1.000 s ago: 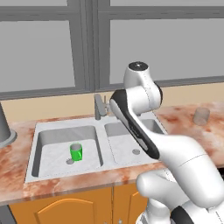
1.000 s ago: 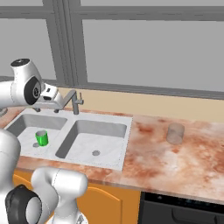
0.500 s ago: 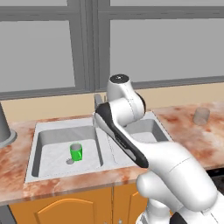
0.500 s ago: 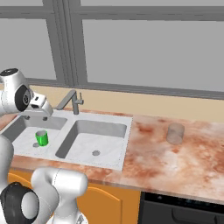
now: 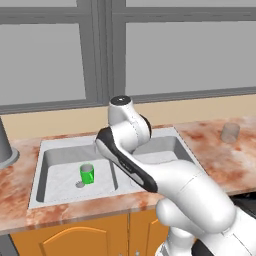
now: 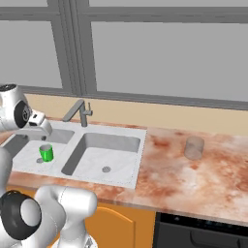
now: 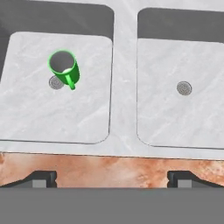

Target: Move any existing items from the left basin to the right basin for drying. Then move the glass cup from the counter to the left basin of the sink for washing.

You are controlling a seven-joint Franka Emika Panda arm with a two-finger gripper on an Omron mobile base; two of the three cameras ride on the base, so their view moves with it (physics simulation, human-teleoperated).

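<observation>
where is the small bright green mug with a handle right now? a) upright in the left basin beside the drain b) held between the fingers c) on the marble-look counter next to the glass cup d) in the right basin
a: the small bright green mug stands upright on the floor of the left sink basin, right next to its round drain, with nothing gripping it.

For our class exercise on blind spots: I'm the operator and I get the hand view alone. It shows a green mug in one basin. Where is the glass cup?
Observer: The glass cup stands upright on the counter, right of the sink and apart from it.
Operator: Anything on the sink's other side?
Observer: A tall grey canister stands on the counter there.
Operator: And the tap?
Observer: The faucet rises at the back of the sink, about midway.
</observation>
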